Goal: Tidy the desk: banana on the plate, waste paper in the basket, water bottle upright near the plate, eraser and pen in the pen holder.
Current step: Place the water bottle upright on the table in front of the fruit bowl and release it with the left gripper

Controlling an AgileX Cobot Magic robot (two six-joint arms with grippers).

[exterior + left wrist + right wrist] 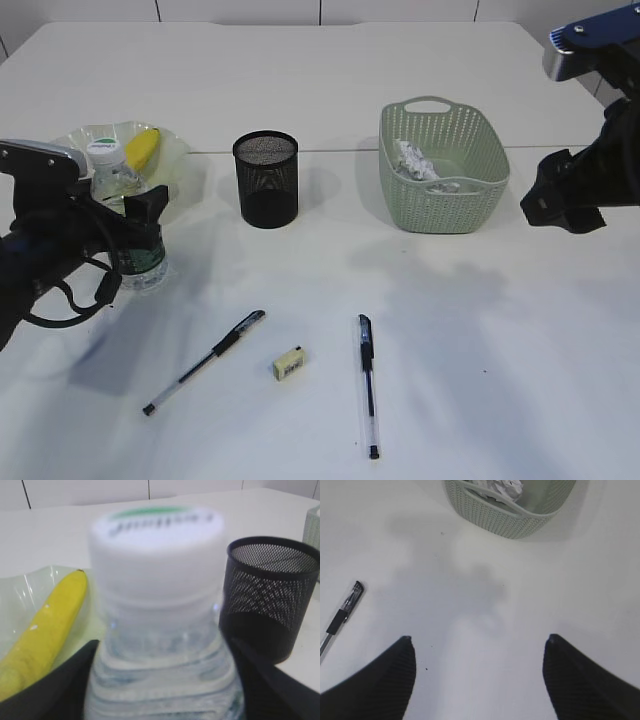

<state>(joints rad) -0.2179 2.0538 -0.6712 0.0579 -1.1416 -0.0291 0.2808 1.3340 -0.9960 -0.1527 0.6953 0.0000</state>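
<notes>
Left gripper (125, 225) pinching the water bottle (122, 215) upright just beside the plate (175, 150), banana (143, 147) already on it. Right gripper (477, 680) spread wide over bare table, holding nothing. Waste paper (415, 162) sits in the basket (443, 210). Two pens (204, 361) (367, 385) and eraser (288, 363) not yet in the pen holder (266, 180). Bottle base visible, on the table. Risk: fingers drag the bottle on release and it tips onto the plate
</notes>
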